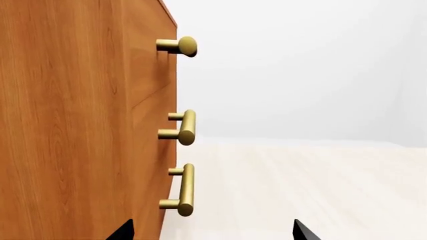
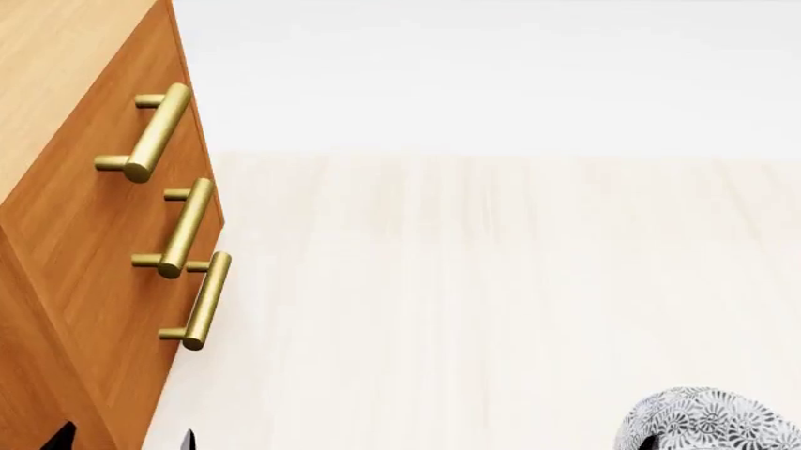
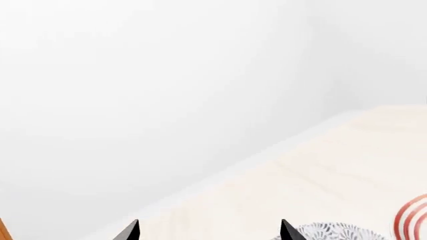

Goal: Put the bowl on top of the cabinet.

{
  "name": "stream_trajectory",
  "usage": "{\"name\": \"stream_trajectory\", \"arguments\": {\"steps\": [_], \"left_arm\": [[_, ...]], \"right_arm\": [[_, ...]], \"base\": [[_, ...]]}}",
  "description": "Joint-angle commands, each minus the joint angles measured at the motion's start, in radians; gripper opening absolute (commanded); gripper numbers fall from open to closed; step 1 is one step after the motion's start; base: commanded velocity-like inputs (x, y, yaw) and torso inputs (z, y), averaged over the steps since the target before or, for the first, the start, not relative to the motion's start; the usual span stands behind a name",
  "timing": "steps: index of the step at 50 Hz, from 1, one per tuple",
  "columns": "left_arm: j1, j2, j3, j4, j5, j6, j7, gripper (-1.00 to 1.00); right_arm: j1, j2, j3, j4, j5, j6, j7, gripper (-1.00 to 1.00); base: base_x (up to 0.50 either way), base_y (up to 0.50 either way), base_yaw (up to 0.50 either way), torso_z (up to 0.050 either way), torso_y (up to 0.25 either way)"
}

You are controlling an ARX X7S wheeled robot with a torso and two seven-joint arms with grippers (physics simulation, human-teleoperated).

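**Bowl at the frame's edge, cabinet cropped**

Much is cut off; the bowl (image 2: pixel 707 420) shows only as a patterned arc at the head view's lower right corner, on the pale floor (image 2: pixel 501 281), well apart from the cabinet (image 2: pixel 75 234) at the left; the right wrist view catches just its rim (image 3: pixel 337 231) and, beside it, a sliver of a red-ringed plate (image 3: pixel 410 220); the cabinet's top and base run out of frame; three brass handles (image 2: pixel 157 131) show on its front, counted in both head and left wrist views; one bowl, one plate, one cabinet. Of the left gripper (image 1: pixel 212 231) only two dark fingertips show, set wide apart, nothing between them; the right gripper (image 3: pixel 208 231) likewise shows two tips, spread wide, holding nothing.
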Motion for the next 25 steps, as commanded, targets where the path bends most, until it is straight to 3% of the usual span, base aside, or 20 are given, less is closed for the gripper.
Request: {"name": "stream_trajectory", "arguments": {"steps": [1,25], "left_arm": [[-0.003,-0.002,0.005,-0.002,0.000,-0.002,-0.006,1.00],[-0.006,-0.009,0.011,-0.004,-0.008,-0.001,-0.014,1.00]], "right_arm": [[-0.006,-0.002,0.031,0.009,0.085,-0.031,0.000,1.00],[0.005,-0.014,0.121,0.042,0.304,-0.021,0.099,1.00]], "base": [[0.00,0.00,0.00,0.000,0.000],[0.00,0.00,0.00,0.000,0.000]]}}
